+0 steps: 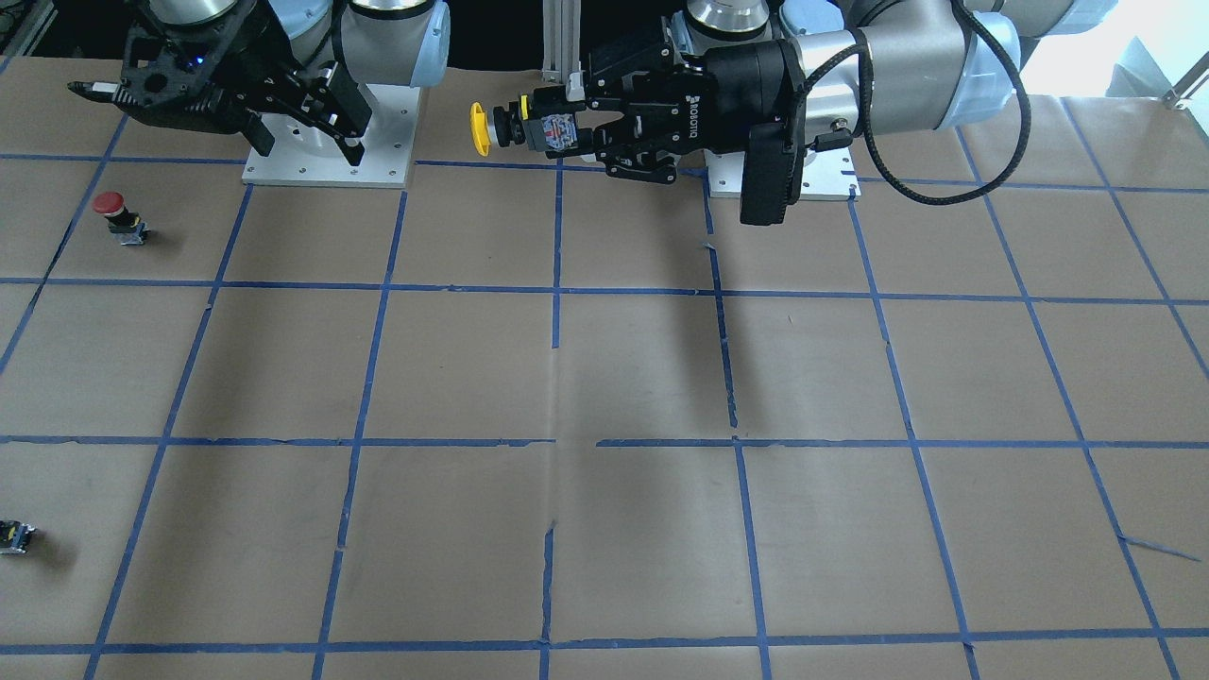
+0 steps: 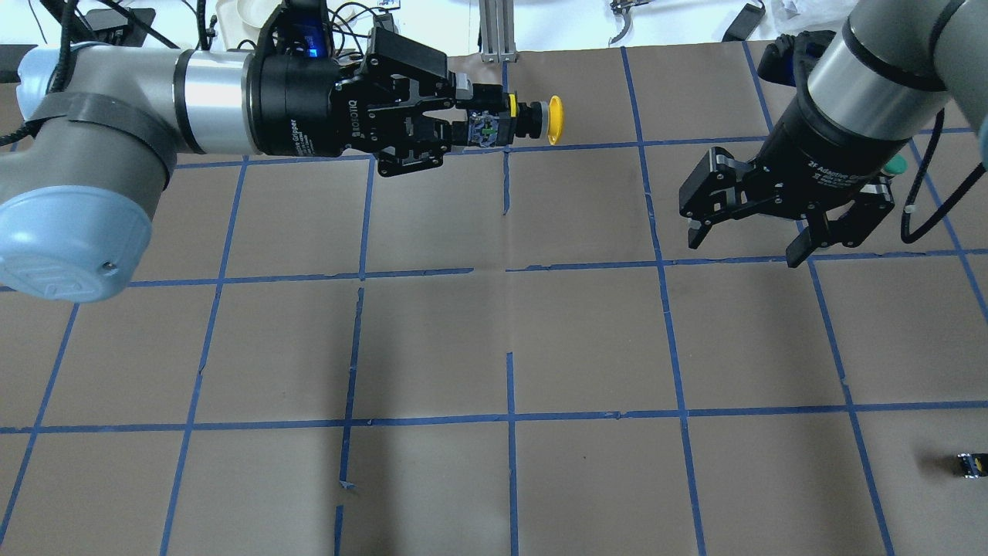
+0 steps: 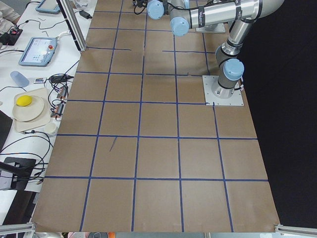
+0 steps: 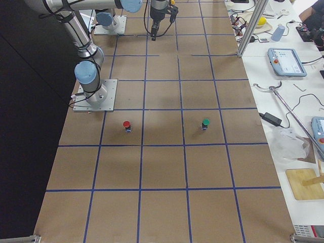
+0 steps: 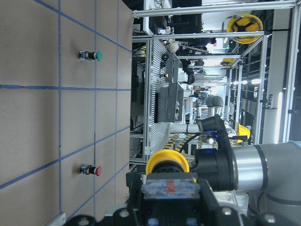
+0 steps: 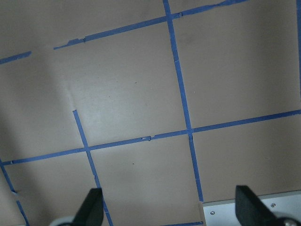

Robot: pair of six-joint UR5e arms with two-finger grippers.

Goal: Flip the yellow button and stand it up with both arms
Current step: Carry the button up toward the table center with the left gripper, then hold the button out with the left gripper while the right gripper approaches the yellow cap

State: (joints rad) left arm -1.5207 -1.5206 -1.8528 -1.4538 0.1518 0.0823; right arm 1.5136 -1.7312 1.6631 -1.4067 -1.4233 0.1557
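Note:
My left gripper (image 2: 480, 122) is shut on the yellow button (image 2: 553, 120) and holds it level, well above the table. The grip is on the button's grey-black contact block, and the yellow cap points toward the right arm's side. The gripper (image 1: 555, 130) and button (image 1: 481, 128) also show in the front view, and the cap (image 5: 167, 164) shows in the left wrist view. My right gripper (image 2: 745, 238) is open and empty. It hangs over the table and stands apart from the button, with its fingertips (image 6: 92, 206) over bare paper.
A red-capped button (image 1: 115, 213) stands on the right arm's side, near that arm's base plate (image 1: 326, 172). A green-capped button (image 4: 205, 123) stands farther out. Blue tape grids the brown paper.

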